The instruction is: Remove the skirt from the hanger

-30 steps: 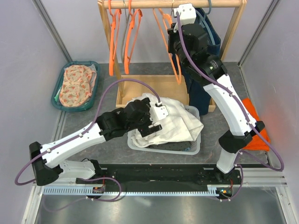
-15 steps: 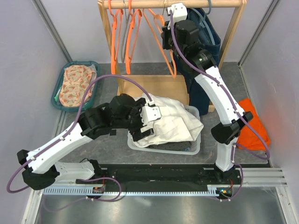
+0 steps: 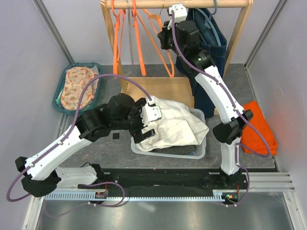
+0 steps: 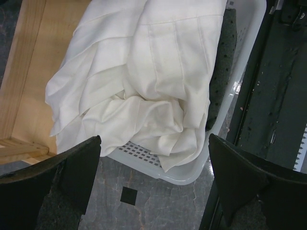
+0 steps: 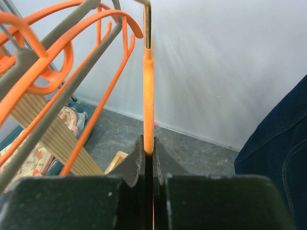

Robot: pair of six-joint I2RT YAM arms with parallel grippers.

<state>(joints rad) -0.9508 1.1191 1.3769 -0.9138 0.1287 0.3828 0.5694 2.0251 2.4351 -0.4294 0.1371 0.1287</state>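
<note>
Pale walls are closing in a grey tabletop [image 3: 112, 149], with the arms' bases sitting at the bottom of the frame. Just above them, at lower centre, a white basket [image 3: 199, 152] is standing on the tabletop. A white pleated garment, which I am taking for the skirt [image 3: 175, 123], is lying heaped in the basket and spilling over its back rim. No hanger is showing in it.

The left fingers [image 4: 76, 167] are hanging spread wide above the basket's left side, gripping nothing.

Further back, at the top of the frame, the right fingers [image 5: 138, 162] are pinching tight on the shaft of an orange hanger [image 5: 148, 91], which is reaching up toward the wooden rail [image 3: 225, 4]. A denim garment [image 3: 213, 36] is hanging to the right of it.

The skirt is looking light, thin and limp. It is likely to sag and slide instead of holding shape. The flat stitched band in the upper middle of the left wrist view is looking like the firmest place to pinch.
</note>
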